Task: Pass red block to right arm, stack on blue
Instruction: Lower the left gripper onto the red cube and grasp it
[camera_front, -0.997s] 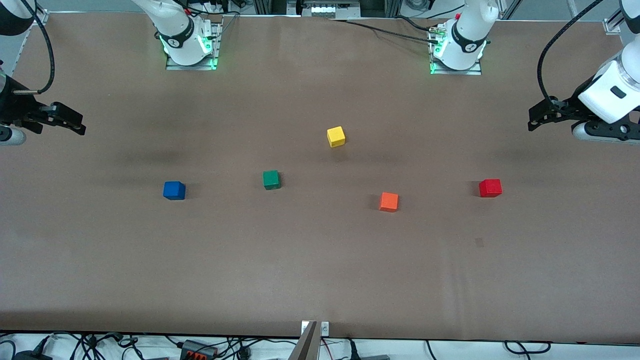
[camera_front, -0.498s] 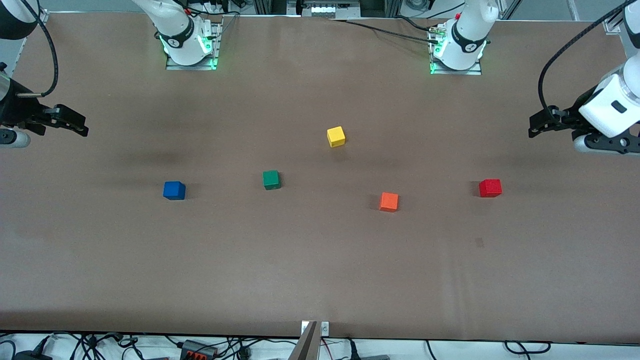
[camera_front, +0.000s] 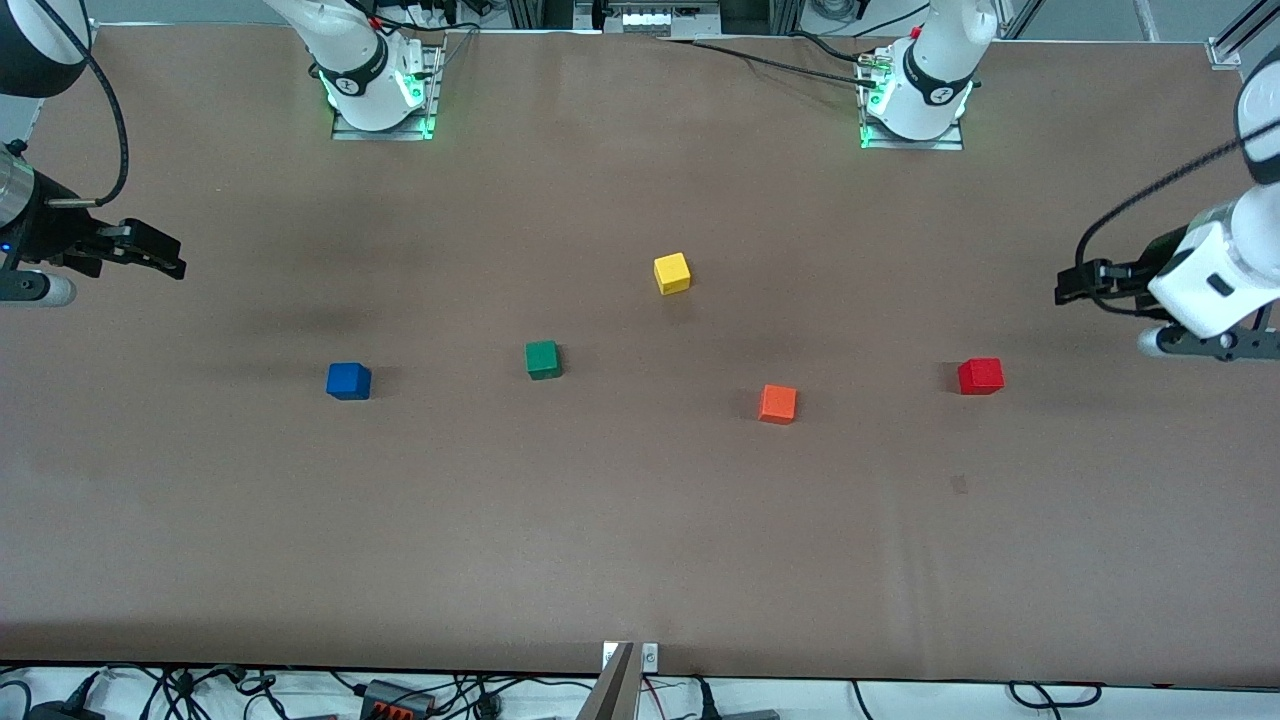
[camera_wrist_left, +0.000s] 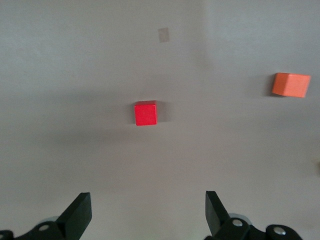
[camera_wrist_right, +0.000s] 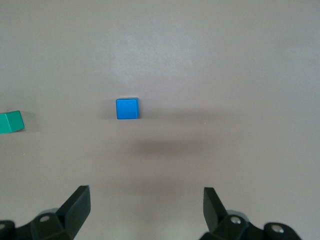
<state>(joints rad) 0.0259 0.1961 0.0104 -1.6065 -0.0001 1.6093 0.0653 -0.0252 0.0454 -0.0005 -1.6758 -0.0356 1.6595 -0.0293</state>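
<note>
Wide brown worktop (camera_front: 640, 540) scattered with five small plain cubes. Small bright-red cube (camera_front: 980, 376) resting toward the left arm's end, untouched. Small deep-blue cube (camera_front: 348, 381) resting toward the right arm's end, well apart from the red one. Between them: a small green cube (camera_front: 542, 359), a small orange cube (camera_front: 777, 403) and, farther from the front camera, a small yellow cube (camera_front: 672, 273).

Left gripper (camera_front: 1068, 285), black with two fingers, raised over bare worktop at the left arm's end, near the red cube but not above it; jaws spread wide and empty in the left wrist view. Right gripper (camera_front: 168, 262), black on a silver-cuffed wrist, raised over the worktop's edge at its own end, waiting; jaws likewise wide and empty.

Likely risks: descending off-centre and nudging the red cube aside; possibly misjudging height, hard to gauge here; a fumbled mid-air handover dropping the cube; a crooked release toppling it off the blue.
</note>
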